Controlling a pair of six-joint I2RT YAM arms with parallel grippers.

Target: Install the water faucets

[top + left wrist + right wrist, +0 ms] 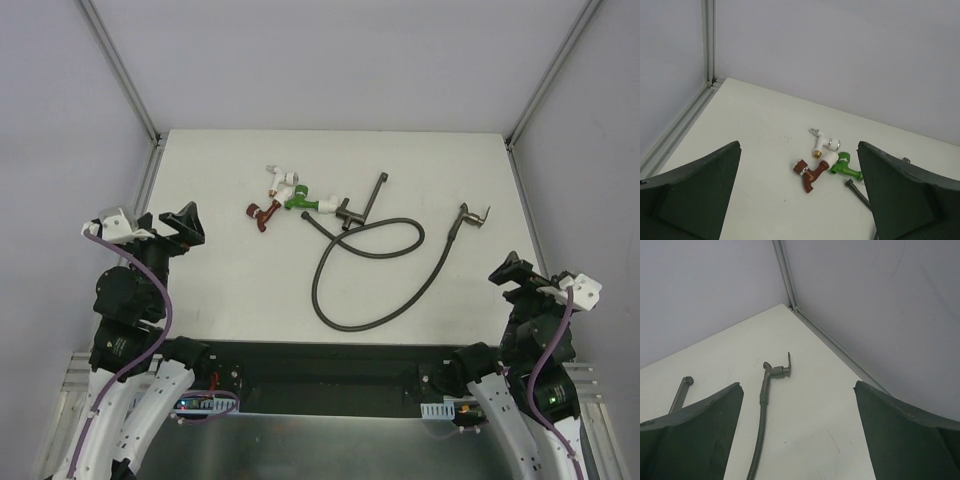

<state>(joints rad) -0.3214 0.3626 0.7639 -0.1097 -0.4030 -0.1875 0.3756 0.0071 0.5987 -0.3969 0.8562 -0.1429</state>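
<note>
White tabletop (230, 290) carries the red faucet (263, 213), white faucet (283, 182) and green faucet (300, 200) clustered far-centre, well ahead of the left gripper (187, 224), its fingers wide apart. The grey metal faucet (473, 216), at the dark hose's (370, 322) end, lies ahead of the right gripper (513, 272), likewise spread.

White surface (230, 290) with the parts in its far half. Red faucet (263, 213), white faucet (283, 180) and green faucet (299, 200) are clustered left of centre, close together. Dark T-shaped pipe (362, 205) lies just right of the green one. Dark hose (372, 322) loops toward the near side, one end by the T-pipe, the other running to the grey metal faucet (474, 215) at far right. Left gripper (186, 224) is over the left edge and right gripper (512, 272) over the right edge, both empty and well apart from the parts.
</note>
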